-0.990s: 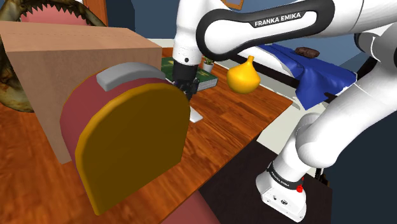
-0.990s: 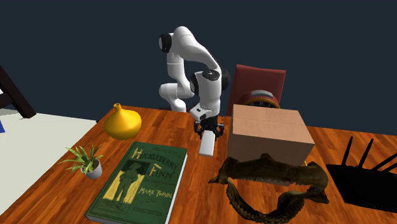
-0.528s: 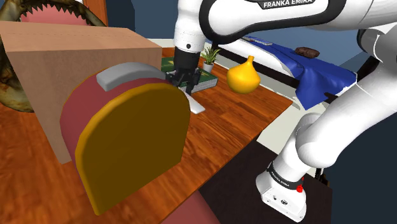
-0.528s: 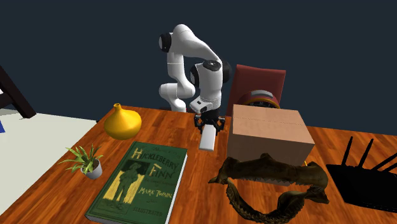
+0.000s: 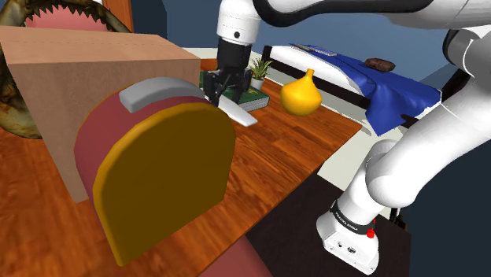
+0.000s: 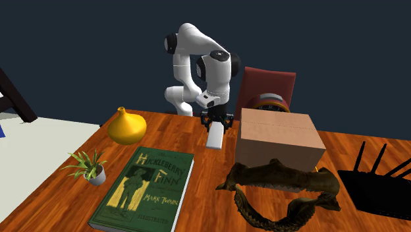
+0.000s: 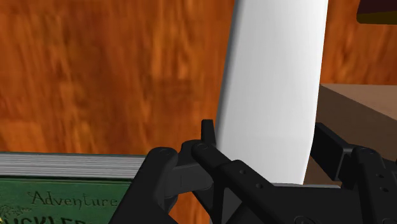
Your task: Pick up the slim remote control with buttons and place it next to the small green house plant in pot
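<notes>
2 black fingers bear on the long edges of the remote [image 7: 277, 83]; the pincer [image 7: 267, 147] is pinching it at 1 end. The remote is a slim, flat slab drawn plain white. It runs straight out from the fingertips over the wooden table [image 7: 95, 76].

Shoulder view: pincer [image 5: 221, 94] points down from the white arm [image 5: 236, 24]. The remote [image 5: 238, 116] slants down and away from it. Whether the free end clears the table [image 5: 283, 149] cannot be told.

Second exterior view: pincer [image 6: 216, 121] hangs over the table [image 6: 207, 214], with the remote [image 6: 215, 137] hanging beneath it.

Surroundings, taken from the pincer:
- 1 cardboard box [image 6: 280, 138] stands just beside the pincer; its corner [image 7: 359, 102] also shows next to the remote.
- 1 green book [image 6: 146, 188] lies flat on the table near the pincer, on the side away from the box. Its page edge and cover [image 7: 57, 200] show close under the fingers.
- 1 yellow gourd [image 6: 127, 126] sits further off on that same side.
- 1 small green plant [image 6: 89, 165] in a pale pot stands well apart from the pincer, beyond the book. The remote is nowhere near it.
</notes>
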You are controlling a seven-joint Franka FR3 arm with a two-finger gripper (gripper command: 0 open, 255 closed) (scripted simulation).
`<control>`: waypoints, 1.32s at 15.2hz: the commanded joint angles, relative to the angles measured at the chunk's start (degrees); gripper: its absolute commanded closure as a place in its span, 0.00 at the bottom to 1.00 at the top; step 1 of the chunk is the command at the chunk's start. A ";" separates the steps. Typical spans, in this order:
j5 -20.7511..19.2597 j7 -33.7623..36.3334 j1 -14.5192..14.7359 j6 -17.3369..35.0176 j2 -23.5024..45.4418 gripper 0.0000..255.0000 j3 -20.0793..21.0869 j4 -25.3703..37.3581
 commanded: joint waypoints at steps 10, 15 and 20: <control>-0.43 0.35 -0.24 -8.54 0.76 1.00 -0.27 9.28; -0.75 0.62 -0.35 -12.47 1.69 1.00 -0.27 14.09; -1.15 1.00 -0.44 -16.48 2.99 1.00 -0.18 19.35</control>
